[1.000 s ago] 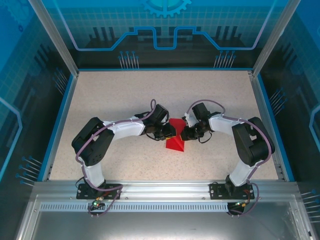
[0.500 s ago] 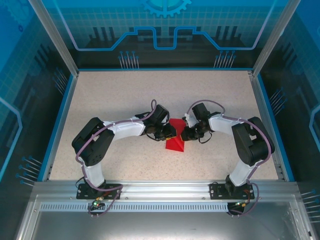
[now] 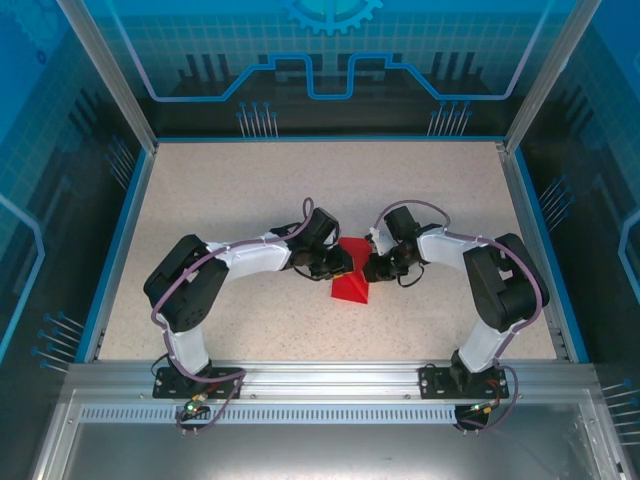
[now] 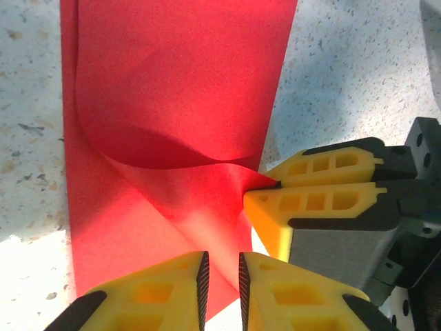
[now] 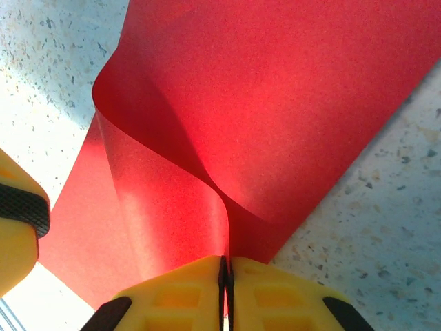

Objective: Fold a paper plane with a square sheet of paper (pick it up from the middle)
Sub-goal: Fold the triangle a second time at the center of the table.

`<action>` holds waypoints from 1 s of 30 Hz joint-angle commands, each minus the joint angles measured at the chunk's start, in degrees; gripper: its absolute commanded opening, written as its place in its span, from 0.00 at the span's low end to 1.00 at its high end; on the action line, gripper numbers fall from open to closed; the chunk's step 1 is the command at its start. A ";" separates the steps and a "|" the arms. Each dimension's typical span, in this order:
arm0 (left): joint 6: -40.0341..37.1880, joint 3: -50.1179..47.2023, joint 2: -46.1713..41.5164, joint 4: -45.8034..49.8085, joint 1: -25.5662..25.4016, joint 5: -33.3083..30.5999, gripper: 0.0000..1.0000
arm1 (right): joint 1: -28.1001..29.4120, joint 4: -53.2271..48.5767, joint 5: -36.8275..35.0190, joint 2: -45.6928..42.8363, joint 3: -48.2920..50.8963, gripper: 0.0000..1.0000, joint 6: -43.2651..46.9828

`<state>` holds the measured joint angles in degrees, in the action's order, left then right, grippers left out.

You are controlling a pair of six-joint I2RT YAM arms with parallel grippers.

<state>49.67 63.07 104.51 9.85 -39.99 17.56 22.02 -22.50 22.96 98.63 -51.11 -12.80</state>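
The square sheet of paper is bright red and lies partly folded at the table's middle, between my two grippers. In the right wrist view, a flap of the paper curls up off the table and my right gripper is shut on its edge. The left wrist view has that same right gripper pinching the curled paper. My left gripper hovers over the flat lower layer with a narrow empty gap between its pads. From above, the left gripper and right gripper face each other closely.
The speckled beige table has a blue raised border at the sides and an aluminium rail along the near edge. Free tabletop lies all around the paper.
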 commanded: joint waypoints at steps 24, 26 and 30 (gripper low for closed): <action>4.93 -0.02 3.07 -6.02 -0.74 1.86 0.00 | -0.92 -1.68 0.42 1.82 -1.09 0.12 0.31; 5.17 -0.29 2.98 -6.30 -0.88 1.86 0.00 | -0.94 -1.73 0.42 1.88 -1.09 0.12 0.31; 5.53 -0.84 2.98 -7.17 -1.06 2.29 0.00 | -0.96 -1.76 0.30 1.86 -1.18 0.12 0.32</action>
<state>54.15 63.18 107.26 3.84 -40.38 18.33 22.02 -22.50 22.96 99.61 -51.11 -12.80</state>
